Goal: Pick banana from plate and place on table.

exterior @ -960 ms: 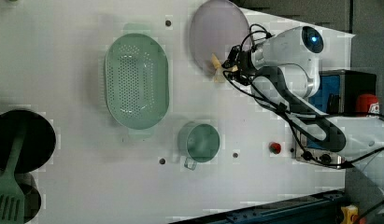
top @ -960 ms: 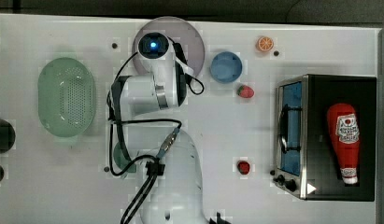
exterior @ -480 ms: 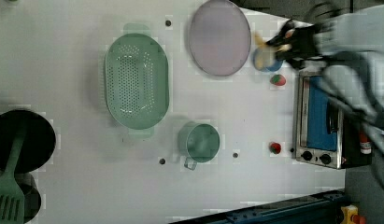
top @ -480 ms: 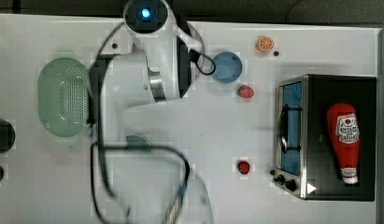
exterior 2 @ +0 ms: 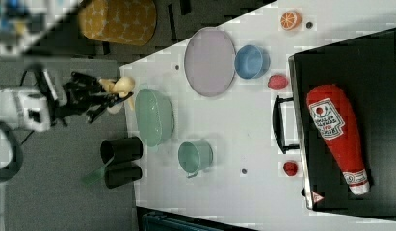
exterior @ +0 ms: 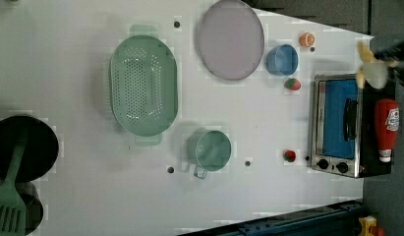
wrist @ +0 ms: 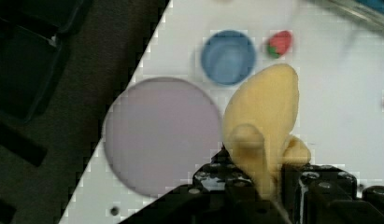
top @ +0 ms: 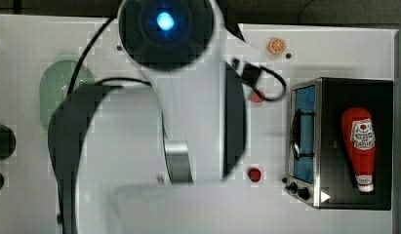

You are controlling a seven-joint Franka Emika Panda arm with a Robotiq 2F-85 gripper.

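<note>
My gripper is shut on the pale yellow banana, which sticks out between the black fingers. It hangs well above the white table, with the empty lilac-grey plate below and to one side. In the right view the banana and gripper are off the table's edge, to the right view's left of the plate. In the left view the blurred banana is above the oven, right of the plate. In the top view my arm hides the plate.
A green perforated basket, a teal mug, a blue bowl, a strawberry and an orange slice lie on the table. A toaster oven carries a ketchup bottle. Black pans and a spatula sit at the left view's left.
The arm has risen steeply with the banana in its grip. In the left view the banana went from the plate's rim to above the oven.
</note>
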